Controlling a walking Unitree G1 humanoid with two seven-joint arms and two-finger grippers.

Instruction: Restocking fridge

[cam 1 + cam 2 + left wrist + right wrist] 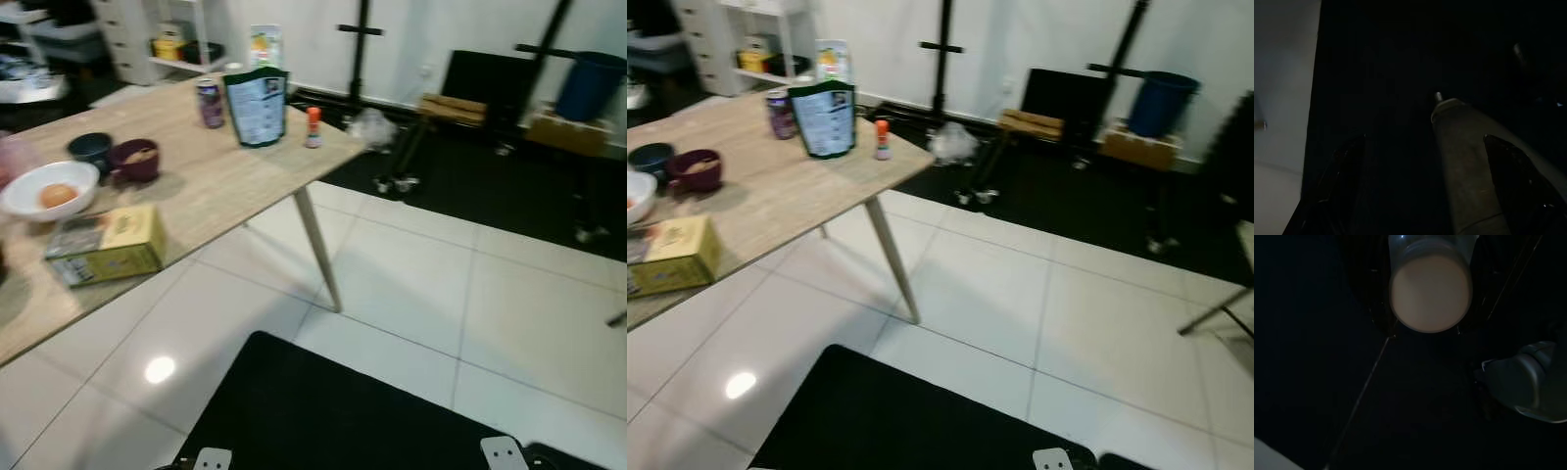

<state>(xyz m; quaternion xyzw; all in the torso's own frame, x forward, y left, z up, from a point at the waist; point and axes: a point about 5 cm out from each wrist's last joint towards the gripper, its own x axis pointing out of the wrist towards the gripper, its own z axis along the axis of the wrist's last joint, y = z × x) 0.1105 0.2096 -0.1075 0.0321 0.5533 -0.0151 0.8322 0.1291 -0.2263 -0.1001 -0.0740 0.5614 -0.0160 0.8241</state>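
The wooden bench (225, 186) stands at the left of the head views, ahead and to the left of both claws, on a white tiled floor (421, 294). From left to right it carries a white bowl (47, 189) holding an orange item, a yellow-green carton (106, 245) lying flat near the front edge, a dark blue cup (91, 149) touching a maroon cup (135, 159), a purple can (210, 103), an upright dark pouch (257, 106) with a pale label, and a small bottle with an orange cap (313, 126) just beside the pouch. A black mat (323, 411) lies on the floor directly below the camera. In the dark left wrist view, the left claw (1425, 186) hangs over the black mat with its two black fingers (1513, 166) spread apart and nothing gripped between them; a grey tapered part of the robot (1469, 166) lies between them. In the right wrist view, the right claw (1430, 308) is clenched on a translucent container (1430, 289) with a pale, cream-coloured round end, held above the dark mat.
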